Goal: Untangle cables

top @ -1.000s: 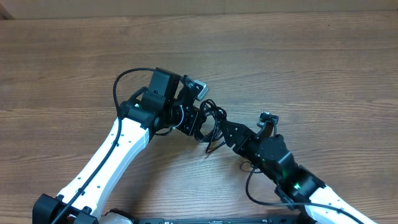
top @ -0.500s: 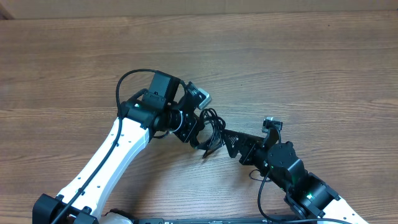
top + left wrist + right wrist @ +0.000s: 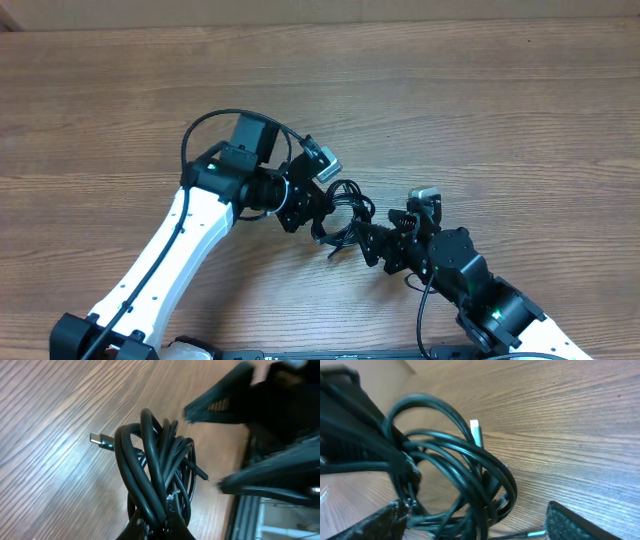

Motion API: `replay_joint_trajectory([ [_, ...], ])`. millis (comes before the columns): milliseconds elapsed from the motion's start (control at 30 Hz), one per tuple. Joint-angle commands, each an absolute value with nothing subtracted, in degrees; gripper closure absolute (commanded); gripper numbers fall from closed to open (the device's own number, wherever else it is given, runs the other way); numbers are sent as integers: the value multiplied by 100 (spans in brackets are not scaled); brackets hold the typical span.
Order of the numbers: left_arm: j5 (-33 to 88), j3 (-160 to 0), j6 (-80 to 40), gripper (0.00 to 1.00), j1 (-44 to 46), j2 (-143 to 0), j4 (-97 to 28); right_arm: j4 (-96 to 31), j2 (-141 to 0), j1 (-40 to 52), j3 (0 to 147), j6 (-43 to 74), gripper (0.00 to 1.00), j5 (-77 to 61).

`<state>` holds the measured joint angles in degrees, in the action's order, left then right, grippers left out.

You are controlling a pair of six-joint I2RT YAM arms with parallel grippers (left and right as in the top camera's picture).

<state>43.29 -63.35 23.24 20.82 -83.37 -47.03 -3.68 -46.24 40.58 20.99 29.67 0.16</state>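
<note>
The cables (image 3: 347,203) are a tangled bundle of thin black cords held well above the table between the two arms. My left gripper (image 3: 320,218) is shut on the bundle; in the left wrist view its fingers (image 3: 137,530) pinch the lower loops of the cables (image 3: 159,472). A metallic plug (image 3: 99,439) sticks out to the left. My right gripper (image 3: 368,243) is open, and the bundle (image 3: 460,480) hangs between its two pads (image 3: 577,522) without being clamped. Two plug ends (image 3: 476,433) show in the right wrist view.
The brown wooden table (image 3: 500,110) runs all around the arms. The two grippers are very close, almost touching at the bundle. The right gripper's fingers (image 3: 225,402) fill the upper right of the left wrist view.
My right gripper stayed about in place and opened wider around the bundle. My left gripper kept its hold and turned slightly.
</note>
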Motion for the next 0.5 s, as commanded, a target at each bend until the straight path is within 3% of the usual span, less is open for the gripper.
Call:
replay_joint_trajectory([
  [0,5199,-6462,2792,96,2016,-8176,-4882,-316,-4768,4042,2075,2217,18,-78],
  [167,5483,-6462,3282,96,2016,-8176,-5481,156,-5046,4042,2073,2071,29,-172],
  [200,5513,-6462,3310,96,2016,-8176,-5522,255,-5096,4042,2073,2073,37,-189],
  [267,5566,-6462,3323,96,2016,-8176,-5524,353,-5190,4042,2073,2073,61,-183],
  [333,5579,-6462,3323,96,2016,-8176,-5483,357,-5269,4042,2075,2075,77,-185],
  [467,5522,-6462,3269,96,2016,-8176,-5454,322,-5339,4042,2073,2095,96,-222],
])
